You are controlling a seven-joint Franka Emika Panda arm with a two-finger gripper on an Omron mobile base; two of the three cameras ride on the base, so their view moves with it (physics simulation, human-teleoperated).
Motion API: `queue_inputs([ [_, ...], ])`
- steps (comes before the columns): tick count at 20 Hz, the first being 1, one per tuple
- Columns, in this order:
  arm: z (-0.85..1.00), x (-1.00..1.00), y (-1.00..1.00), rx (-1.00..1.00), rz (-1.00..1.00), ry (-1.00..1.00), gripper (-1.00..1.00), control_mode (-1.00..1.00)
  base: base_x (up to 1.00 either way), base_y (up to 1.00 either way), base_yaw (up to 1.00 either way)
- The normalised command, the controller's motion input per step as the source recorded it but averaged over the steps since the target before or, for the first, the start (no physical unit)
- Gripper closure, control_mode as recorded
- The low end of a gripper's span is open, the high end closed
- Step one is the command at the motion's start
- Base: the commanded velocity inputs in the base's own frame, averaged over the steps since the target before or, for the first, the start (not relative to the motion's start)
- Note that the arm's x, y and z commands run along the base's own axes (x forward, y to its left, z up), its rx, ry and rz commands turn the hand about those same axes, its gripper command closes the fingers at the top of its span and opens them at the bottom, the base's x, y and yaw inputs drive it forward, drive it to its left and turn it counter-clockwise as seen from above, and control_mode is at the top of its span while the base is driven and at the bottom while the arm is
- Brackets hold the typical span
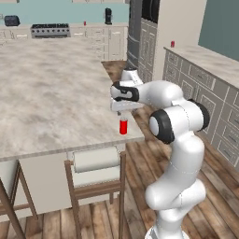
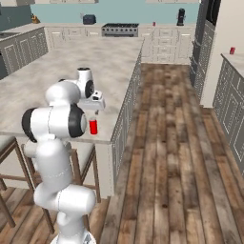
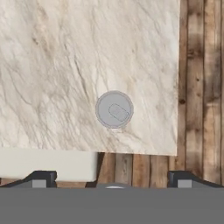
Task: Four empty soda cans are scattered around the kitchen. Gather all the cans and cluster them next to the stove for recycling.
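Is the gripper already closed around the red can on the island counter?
No, the gripper hangs open above the upright red can, apart from it.

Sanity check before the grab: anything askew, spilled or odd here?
Nothing spilled or damaged. The red can stands upright near the island counter's corner, under the open gripper. Two more red cans sit apart: one by the stove, one on the side counter.

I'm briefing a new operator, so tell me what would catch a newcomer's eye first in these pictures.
The big white arm bends over the near corner of the marbled island counter, its open claw hanging right above a lone red soda can. In the hand view that can's grey top sits dead centre, close to the counter's edge. Far back, the steel stove stands against the teal wall with another red can just beside it.
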Motion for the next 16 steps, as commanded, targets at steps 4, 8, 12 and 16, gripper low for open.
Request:
queue_inputs([
  [4,-0.2,0.25,0.0,0.0,0.0,0.01,-1.0,-1.0,0.0,0.0,0.0],
  [8,-0.22,0.22,0.0,0.0,0.0,0.0,-1.0,-1.0,0.0,0.0,0.0],
  [12,-0.19,0.22,0.01,0.0,0.0,0.0,-1.0,-1.0,0.0,0.0,0.0],
  [16,-0.16,0.2,0.03,0.0,0.0,0.0,-1.0,-1.0,0.0,0.0,0.0],
])
